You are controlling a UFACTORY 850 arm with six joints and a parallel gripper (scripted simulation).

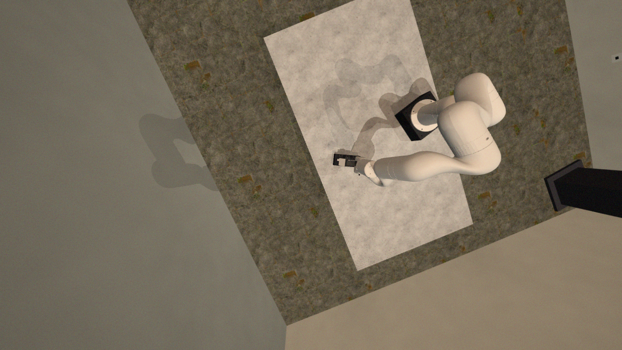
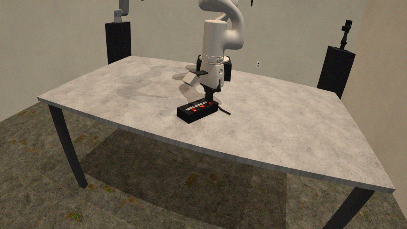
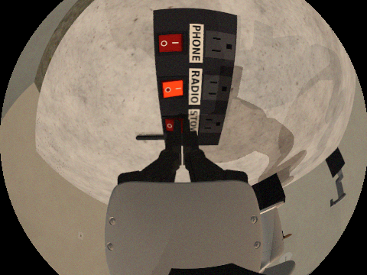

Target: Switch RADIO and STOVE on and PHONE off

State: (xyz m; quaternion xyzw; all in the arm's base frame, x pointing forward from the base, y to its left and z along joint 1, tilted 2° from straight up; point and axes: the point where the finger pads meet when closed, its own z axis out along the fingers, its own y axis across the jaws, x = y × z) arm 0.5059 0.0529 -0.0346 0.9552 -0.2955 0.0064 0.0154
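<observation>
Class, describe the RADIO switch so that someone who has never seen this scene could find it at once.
On the grey table lies a black power strip, with the shut gripper over one end. Its RADIO switch is the middle of three red rockers. It alone glows bright orange-red; its neighbours are darker.
</observation>
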